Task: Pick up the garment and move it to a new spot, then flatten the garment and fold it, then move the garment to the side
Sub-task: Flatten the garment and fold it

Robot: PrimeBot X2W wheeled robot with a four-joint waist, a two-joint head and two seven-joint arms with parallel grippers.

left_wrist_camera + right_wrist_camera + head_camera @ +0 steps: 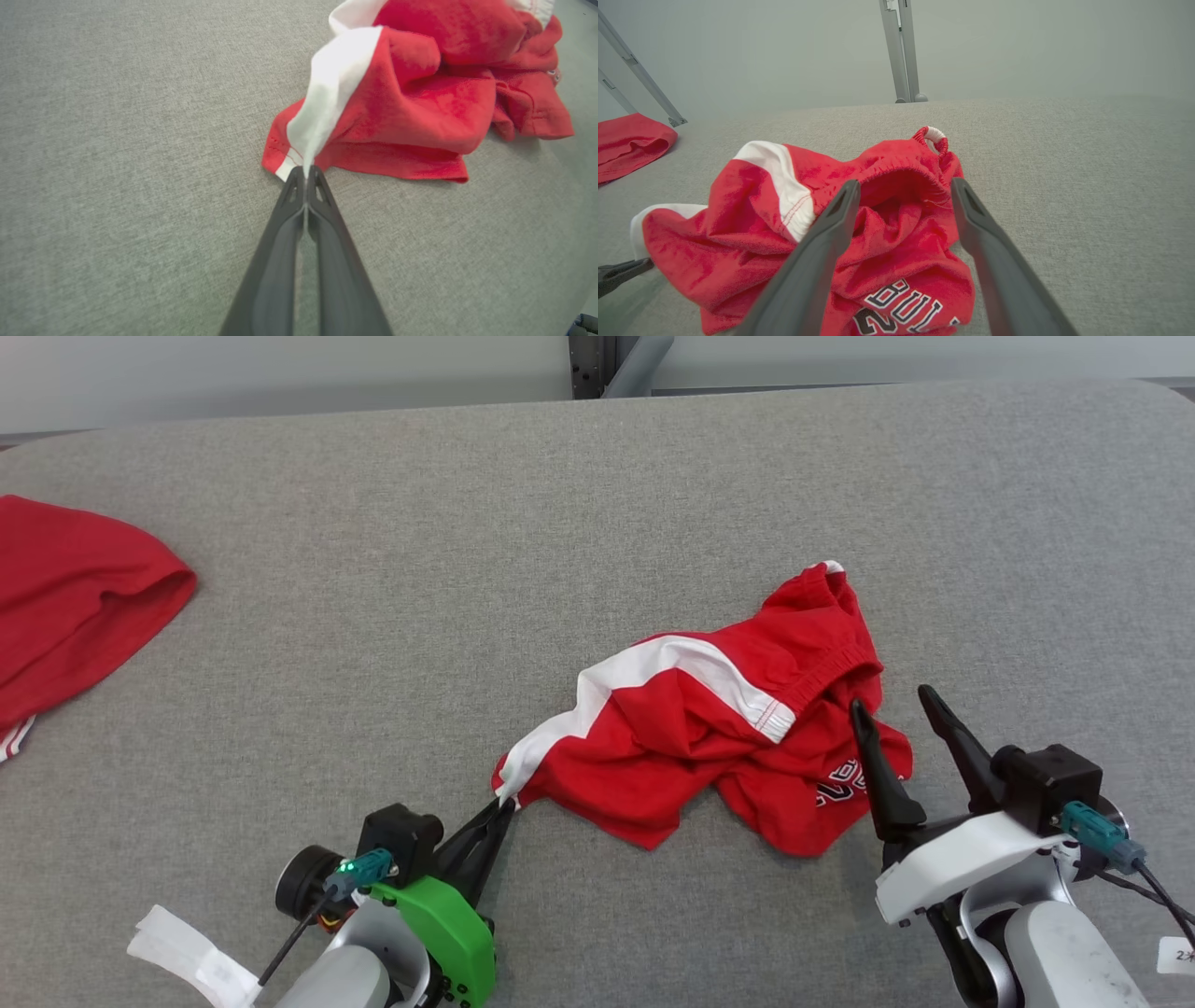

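The garment (709, 728) is a crumpled pair of red shorts with a white side stripe and black lettering, lying on the grey table (560, 523) right of centre. My left gripper (505, 805) is shut on the garment's lower left corner, pinching the end of the white stripe (322, 116); in the left wrist view the left gripper (306, 170) has its tips pressed together on that cloth. My right gripper (892, 702) stands open at the garment's right edge. In the right wrist view the right gripper (906, 184) straddles the bunched waistband (901, 163), with the cloth (878, 252) between its spread fingers.
A second red cloth (75, 597) lies at the table's far left edge, seen again in the right wrist view as a red cloth (630, 144). A grey metal post (597, 364) rises behind the table. White tags hang off both arms near the front edge.
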